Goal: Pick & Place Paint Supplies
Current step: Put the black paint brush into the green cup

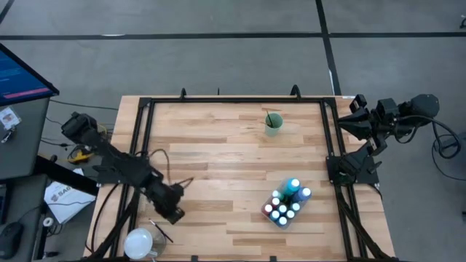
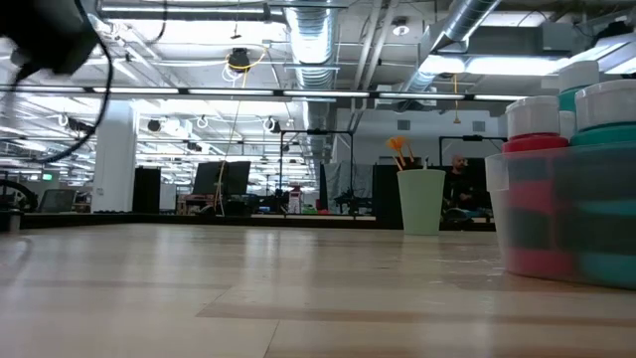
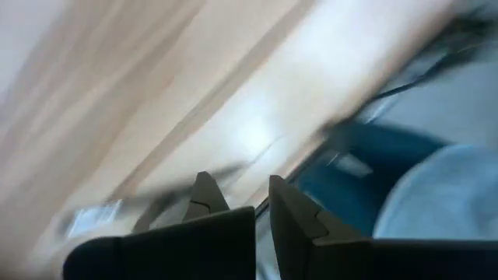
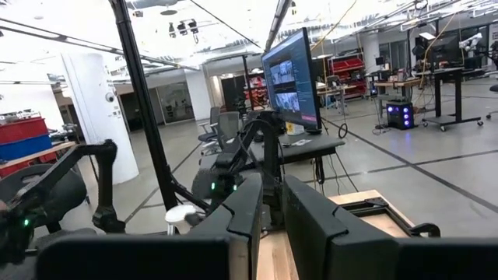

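Several small paint bottles (image 1: 287,200) with white caps stand in a clear tub (image 1: 271,217) at the table's near right; the tub also shows at the right of the low view (image 2: 566,214). One thin dark paintbrush (image 1: 162,231) lies flat near the front left corner. My left gripper (image 1: 177,215) hovers just beside it, slanting down, shut; the left wrist view (image 3: 237,180) is blurred, with a dark streak (image 3: 163,194) past the fingertips. My right gripper (image 4: 272,183) waits raised off the table's far right corner (image 1: 355,109), shut and holding nothing.
A pale green cup (image 1: 273,124) holding a brush stands at the far middle, also in the low view (image 2: 422,199). A white round object (image 1: 138,242) sits at the front left corner. A black frame (image 1: 218,100) borders the table. Bare wood lies in the middle.
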Robot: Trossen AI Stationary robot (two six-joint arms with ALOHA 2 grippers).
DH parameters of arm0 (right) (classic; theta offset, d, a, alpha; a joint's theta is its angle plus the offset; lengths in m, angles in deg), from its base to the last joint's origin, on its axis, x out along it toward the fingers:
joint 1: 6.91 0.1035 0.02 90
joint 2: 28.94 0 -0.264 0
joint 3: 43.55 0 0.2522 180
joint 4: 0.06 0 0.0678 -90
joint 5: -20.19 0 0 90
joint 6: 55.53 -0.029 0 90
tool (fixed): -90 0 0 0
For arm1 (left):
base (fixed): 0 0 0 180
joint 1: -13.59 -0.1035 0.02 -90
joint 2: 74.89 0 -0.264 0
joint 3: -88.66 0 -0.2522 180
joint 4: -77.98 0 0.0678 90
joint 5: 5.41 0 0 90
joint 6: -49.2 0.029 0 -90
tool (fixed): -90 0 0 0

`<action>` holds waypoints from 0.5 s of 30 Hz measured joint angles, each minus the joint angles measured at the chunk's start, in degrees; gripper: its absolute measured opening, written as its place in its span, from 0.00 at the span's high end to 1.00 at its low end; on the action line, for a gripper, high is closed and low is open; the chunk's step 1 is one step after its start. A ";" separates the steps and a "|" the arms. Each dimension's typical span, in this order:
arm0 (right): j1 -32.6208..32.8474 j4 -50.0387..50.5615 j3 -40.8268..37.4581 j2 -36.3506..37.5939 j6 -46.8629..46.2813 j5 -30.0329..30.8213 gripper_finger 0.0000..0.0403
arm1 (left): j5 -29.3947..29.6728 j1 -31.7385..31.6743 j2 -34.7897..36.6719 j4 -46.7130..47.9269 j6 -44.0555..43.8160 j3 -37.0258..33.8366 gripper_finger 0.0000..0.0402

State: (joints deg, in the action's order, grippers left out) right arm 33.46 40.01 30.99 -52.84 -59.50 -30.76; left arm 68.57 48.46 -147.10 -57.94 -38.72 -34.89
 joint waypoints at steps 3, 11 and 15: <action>0.01 0.00 0.00 0.00 0.00 0.00 0.88 | 11.46 -0.25 6.00 -4.07 4.90 0.00 1.00; 0.00 0.01 0.00 0.00 0.00 0.00 0.88 | 32.14 -0.38 18.82 -6.80 14.91 0.02 1.00; -0.01 -0.07 0.00 0.00 0.00 0.00 0.88 | 35.68 -0.38 21.27 -12.97 20.39 0.00 1.00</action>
State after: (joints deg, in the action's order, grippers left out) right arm 33.46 39.94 30.99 -52.84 -59.50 -30.76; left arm 104.26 48.09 -125.84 -70.91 -18.33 -34.89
